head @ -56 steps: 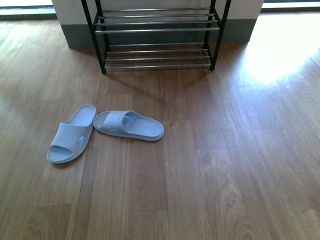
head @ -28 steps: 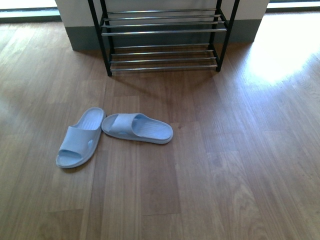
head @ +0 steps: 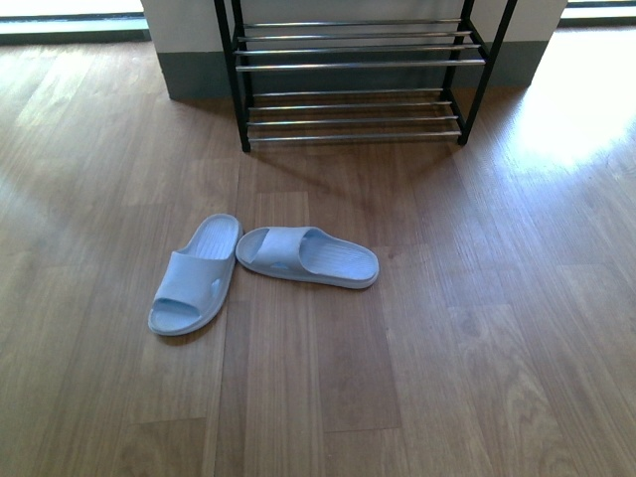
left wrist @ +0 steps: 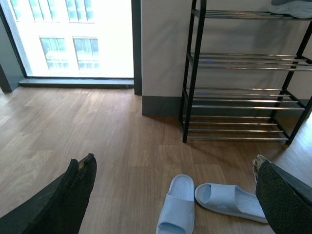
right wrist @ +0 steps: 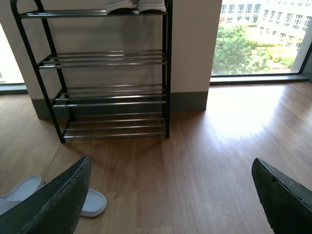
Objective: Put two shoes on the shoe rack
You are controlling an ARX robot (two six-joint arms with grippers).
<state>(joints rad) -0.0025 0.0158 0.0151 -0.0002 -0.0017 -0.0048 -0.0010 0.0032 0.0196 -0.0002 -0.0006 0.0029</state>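
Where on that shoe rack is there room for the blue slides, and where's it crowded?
The three lower tiers of the shoe rack are bare rods between the black side frames. The top tier holds shoes. The floor right of the slides is open too.

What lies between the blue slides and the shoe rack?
Only bare wood floor separates the slides and the shoe rack; the front view shows it.

front view: shoe rack (head: 358, 66) now sits further right along the top edge. pale blue slides (head: 310, 256) shifted right and slightly down, from lower left toward frame centre.
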